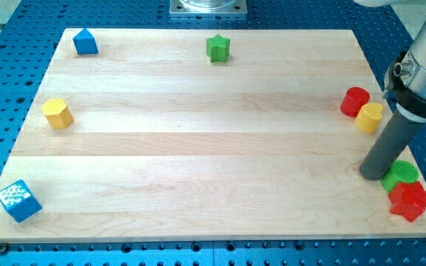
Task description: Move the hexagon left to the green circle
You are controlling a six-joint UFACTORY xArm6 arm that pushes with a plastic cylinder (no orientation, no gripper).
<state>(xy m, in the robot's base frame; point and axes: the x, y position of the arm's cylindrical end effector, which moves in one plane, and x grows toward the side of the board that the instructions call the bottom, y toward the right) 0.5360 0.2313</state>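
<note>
A green circle (401,175) lies near the board's right edge, low in the view, with a red star (410,201) touching it just below. My tip (373,176) rests on the board right against the green circle's left side. A yellow hexagon (57,113) sits far off at the view's left edge, about mid-height. A second yellow block (370,117), its shape unclear, sits above my tip and touches a red circle (355,100).
A blue triangular block (85,42) is at the top left, a green star (217,48) is at the top middle, and a blue cube (20,200) is at the bottom left. The wooden board (213,162) lies on a blue perforated table.
</note>
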